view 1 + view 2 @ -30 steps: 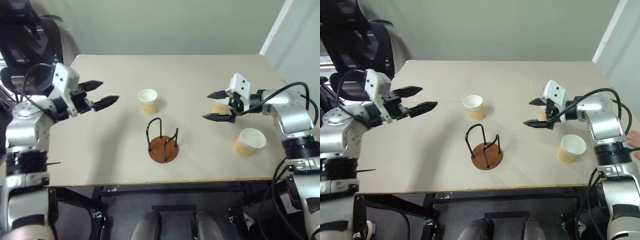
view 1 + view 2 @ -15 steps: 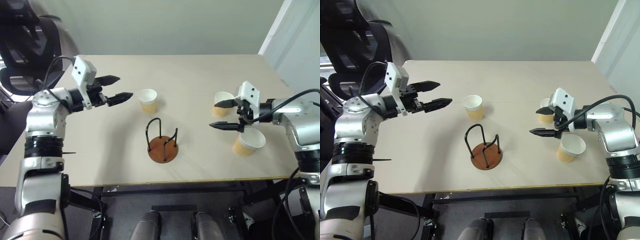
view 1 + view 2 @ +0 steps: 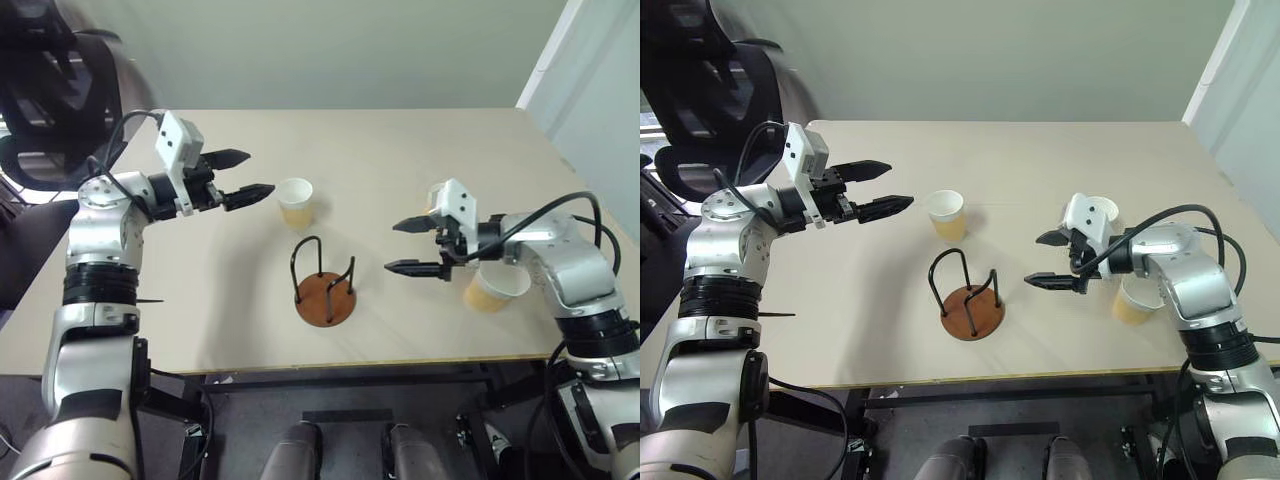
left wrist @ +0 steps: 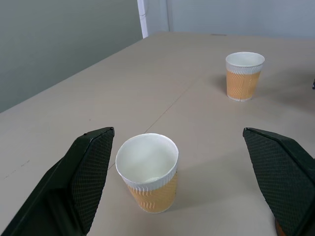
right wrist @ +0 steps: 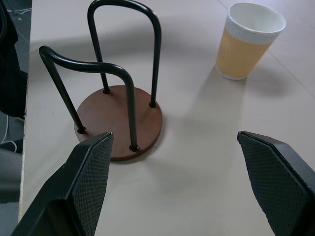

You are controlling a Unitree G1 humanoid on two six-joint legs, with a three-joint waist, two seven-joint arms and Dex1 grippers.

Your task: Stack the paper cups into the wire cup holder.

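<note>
While the wire cup holder (image 3: pixel 324 283) stood empty near the front-middle of the table (image 3: pixel 350 140), all three paper cups sat upright on the tabletop, none in it. First cup (image 3: pixel 295 202) was just behind the holder, slightly toward the robot's left, apart from it. Second cup (image 3: pixel 1102 211) was well to the right of the holder and behind the right gripper's wrist, mostly hidden by it. Third cup (image 3: pixel 493 287) was also well to the right of the holder, level with it, partly covered by the right forearm.

Left gripper (image 3: pixel 249 174) hung above the table to the left of and behind the holder, pointing at the first cup, jaws spread wide, nothing between them. Its wrist view had that cup (image 4: pixel 148 171) between the two fingers (image 4: pixel 83 179) but not touching either, with another cup (image 4: pixel 244 75) farther off.

Right gripper (image 3: pixel 406 246) hung just right of the holder, pointing at it, jaws spread wide and empty. Its wrist view showed the holder's brown disc and two black wire loops (image 5: pixel 118 98) ahead, the first cup (image 5: pixel 249 40) beyond.
</note>
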